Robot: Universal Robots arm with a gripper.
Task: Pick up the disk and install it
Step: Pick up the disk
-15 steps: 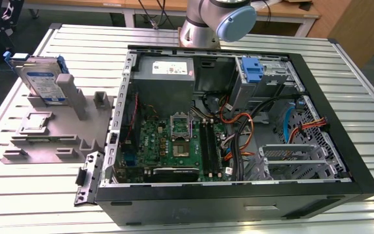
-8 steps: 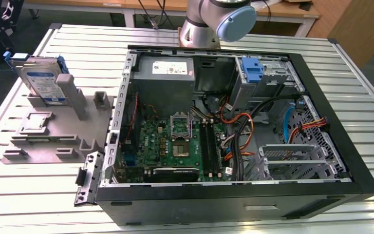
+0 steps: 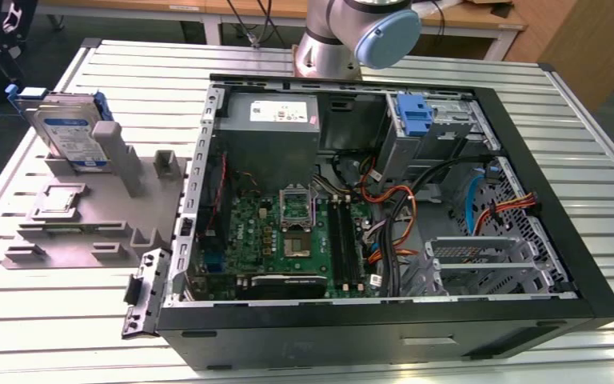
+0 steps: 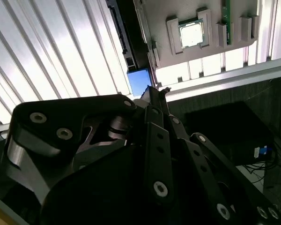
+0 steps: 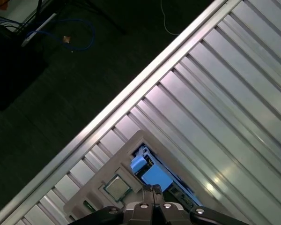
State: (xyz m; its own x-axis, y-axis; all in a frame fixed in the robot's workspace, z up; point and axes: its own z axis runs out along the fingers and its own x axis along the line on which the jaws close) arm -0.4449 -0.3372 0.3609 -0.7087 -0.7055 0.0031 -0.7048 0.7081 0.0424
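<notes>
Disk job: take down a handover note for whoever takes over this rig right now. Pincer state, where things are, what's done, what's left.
Pincer: shut and empty, poised above the disk in the first wrist view.
Disk: upright in the grey fixture on the table, at the exterior view's left, beside the open computer case.
Done: nothing that shows; the disk is not grasped.
Left: the pick-up and the install, both.

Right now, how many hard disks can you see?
1: the disk stands upright in the grey holder at the exterior view's left; the computer case could hide more.
</notes>
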